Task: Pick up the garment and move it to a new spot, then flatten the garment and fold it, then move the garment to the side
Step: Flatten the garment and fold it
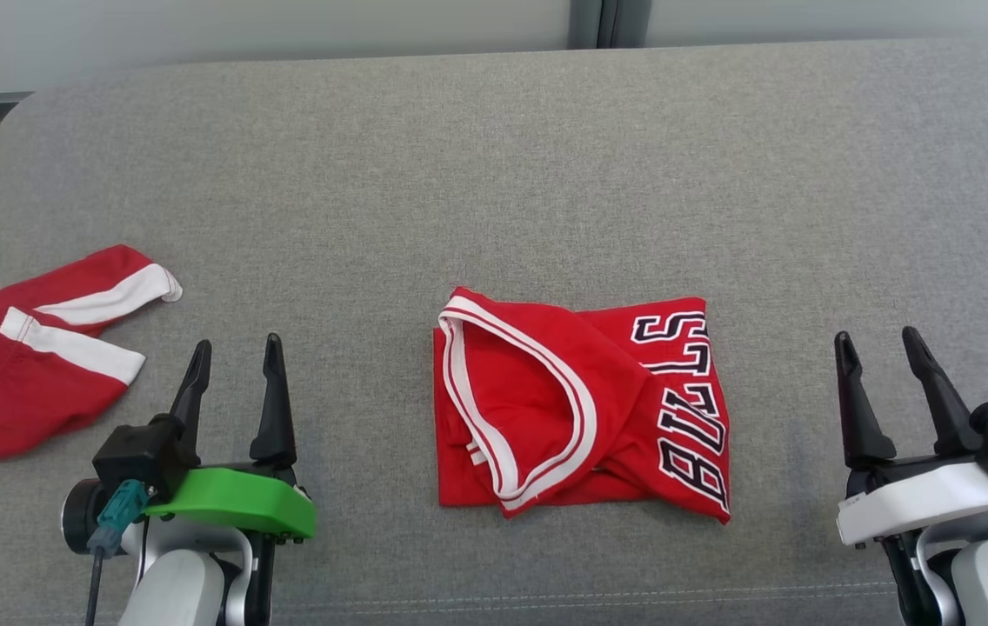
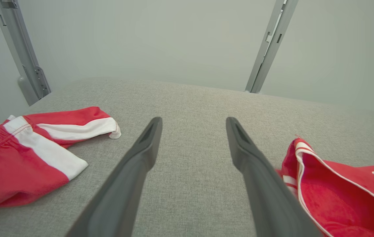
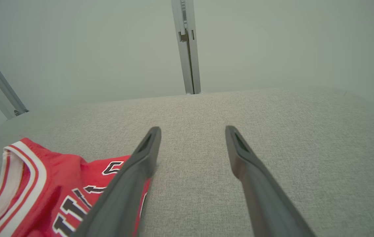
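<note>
Looks folded, so time to shift aside: close left gripper (image 1: 237, 341) and right gripper (image 1: 876, 333), both spread and empty, on red jersey (image 1: 581, 409) mid grey cushion (image 1: 494, 174), pinching all layers at 9 and 3 o'clock, lifting level, avoiding red shorts (image 1: 33, 365) at 9 o'clock

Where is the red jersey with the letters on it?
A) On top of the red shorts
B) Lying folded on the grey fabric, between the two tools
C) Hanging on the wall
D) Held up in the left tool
B: the red jersey lies folded on the grey fabric surface, apart from both the open left tool and the open right tool.
</note>
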`<state>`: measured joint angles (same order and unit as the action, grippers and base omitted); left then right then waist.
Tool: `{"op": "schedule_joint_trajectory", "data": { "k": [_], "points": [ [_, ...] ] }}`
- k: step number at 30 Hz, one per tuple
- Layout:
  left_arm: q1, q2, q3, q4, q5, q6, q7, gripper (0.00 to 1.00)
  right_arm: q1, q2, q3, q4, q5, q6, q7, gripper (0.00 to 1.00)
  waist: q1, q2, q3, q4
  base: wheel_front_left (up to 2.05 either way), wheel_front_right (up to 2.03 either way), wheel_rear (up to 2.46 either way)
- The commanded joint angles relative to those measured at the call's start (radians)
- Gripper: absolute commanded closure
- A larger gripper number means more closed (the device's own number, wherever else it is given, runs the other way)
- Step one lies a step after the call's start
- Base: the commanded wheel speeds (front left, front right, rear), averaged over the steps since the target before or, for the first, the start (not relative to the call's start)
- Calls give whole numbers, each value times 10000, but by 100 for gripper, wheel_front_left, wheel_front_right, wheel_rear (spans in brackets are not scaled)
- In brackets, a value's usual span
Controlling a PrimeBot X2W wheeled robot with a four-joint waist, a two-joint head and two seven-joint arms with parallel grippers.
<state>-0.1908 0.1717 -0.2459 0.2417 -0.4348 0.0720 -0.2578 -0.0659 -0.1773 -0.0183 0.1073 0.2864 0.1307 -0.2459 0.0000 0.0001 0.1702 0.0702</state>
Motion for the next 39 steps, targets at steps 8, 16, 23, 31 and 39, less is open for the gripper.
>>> {"op": "schedule_joint_trajectory", "data": {
  "k": [8,16,23,31,39],
  "points": [
    [317,178,-113,13,25,84,85,0,359,101,192,-160,-16,-1,223,0,0,-1,-319,29,0,0,0],
    [352,158,-224,-87,6,162,144,0,414,114,174,-230,59,-1,313,0,0,-1,-344,30,0,0,0],
    [229,202,-278,-150,-43,156,160,0,374,11,198,-221,137,-1,312,100,0,-1,-233,64,0,0,0],
    [-135,102,-358,-96,-61,31,106,0,-512,-176,1713,559,363,-1,259,100,0,-1,126,333,0,0,0],
    [-406,-37,-461,79,-83,-102,40,0,-1795,-25,3566,2456,880,-1,-99,100,0,-1,506,770,0,0,0]
  ]
}}
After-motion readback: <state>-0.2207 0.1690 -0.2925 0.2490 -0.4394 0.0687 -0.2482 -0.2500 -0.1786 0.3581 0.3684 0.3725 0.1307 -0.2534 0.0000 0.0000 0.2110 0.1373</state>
